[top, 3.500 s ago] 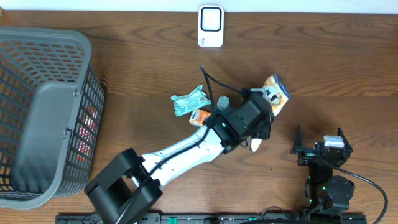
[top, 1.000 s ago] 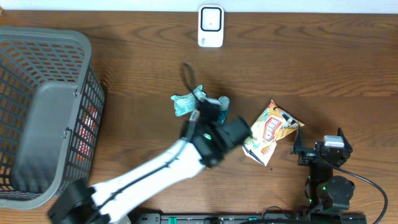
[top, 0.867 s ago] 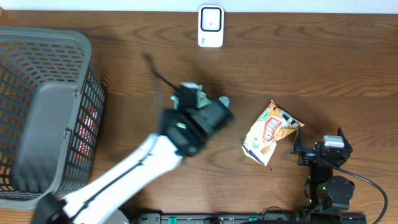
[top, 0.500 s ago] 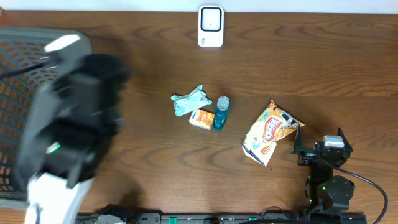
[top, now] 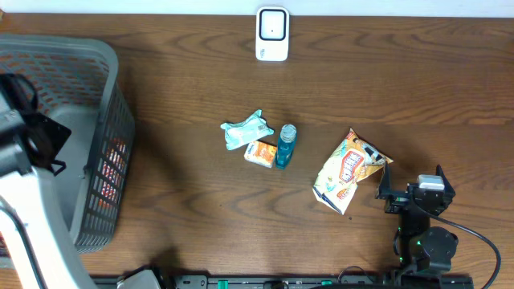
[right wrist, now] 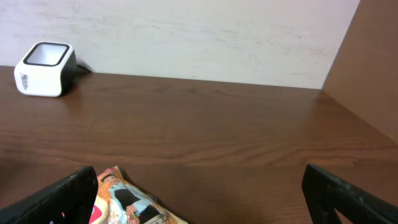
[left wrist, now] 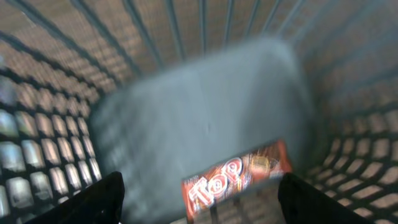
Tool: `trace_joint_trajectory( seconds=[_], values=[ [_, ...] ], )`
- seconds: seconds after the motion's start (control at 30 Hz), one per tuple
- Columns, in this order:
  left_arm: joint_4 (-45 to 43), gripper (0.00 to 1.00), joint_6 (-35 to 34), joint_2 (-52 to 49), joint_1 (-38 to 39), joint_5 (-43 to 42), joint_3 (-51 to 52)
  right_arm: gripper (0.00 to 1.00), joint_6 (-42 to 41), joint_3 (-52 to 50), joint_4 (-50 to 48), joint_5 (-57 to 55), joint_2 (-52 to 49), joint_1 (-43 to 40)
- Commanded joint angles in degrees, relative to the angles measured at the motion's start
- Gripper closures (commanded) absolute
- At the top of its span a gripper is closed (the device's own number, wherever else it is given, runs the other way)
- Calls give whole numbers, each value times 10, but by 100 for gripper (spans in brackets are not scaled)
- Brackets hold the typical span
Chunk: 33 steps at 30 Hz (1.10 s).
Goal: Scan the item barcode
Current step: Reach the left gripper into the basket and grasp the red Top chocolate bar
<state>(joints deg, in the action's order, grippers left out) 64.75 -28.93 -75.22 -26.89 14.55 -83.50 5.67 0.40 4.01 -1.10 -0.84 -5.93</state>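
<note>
A white barcode scanner (top: 272, 34) stands at the table's far edge, also seen in the right wrist view as a scanner (right wrist: 45, 77) at far left. An orange snack bag (top: 347, 170) lies flat just left of my right gripper (top: 411, 193), which is open and empty; the bag's corner (right wrist: 124, 199) shows beside its left finger (right wrist: 56, 202). My left gripper (left wrist: 199, 211) hangs open inside the grey basket (top: 56, 144), above a red "Top" bar (left wrist: 239, 176) on the basket floor, holding nothing. The picture there is blurred.
In the table's middle lie a teal packet (top: 246, 131), a small orange packet (top: 259, 152) and a blue bottle (top: 285, 145) close together. The left arm (top: 24, 160) covers part of the basket. A wall (right wrist: 186, 37) rises behind the scanner.
My left arm swung from the middle of the table to the far left over the basket, its jaws widening. The snack bag now lies nearer my right gripper. The right arm is still.
</note>
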Motion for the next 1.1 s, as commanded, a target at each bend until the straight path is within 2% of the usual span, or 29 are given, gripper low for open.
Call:
trace_joint_trajectory(
  seconds=[0.0,0.07,0.2,0.33,0.67,1.07],
  values=[
    [22,8,-50,-57,-44,-153,4,1,6,-1,2,-3,2,-4],
    [32,0,-115,-91,-57,-184,10,1,6,-1,2,-3,2,-4],
    [50,1,-257,-150,-66,-219,23,1,6,-1,2,-3,2,-4],
    [51,1,-355,-205,-62,-221,30,1,6,-1,2,-3,2,-4],
    [19,1,-451,-282,-61,-220,59,1,6,-1,2,-3,2,-4],
    [-211,1,-469,-282,-27,-221,212,1,6,-1,2,-3,2,-4]
  ],
)
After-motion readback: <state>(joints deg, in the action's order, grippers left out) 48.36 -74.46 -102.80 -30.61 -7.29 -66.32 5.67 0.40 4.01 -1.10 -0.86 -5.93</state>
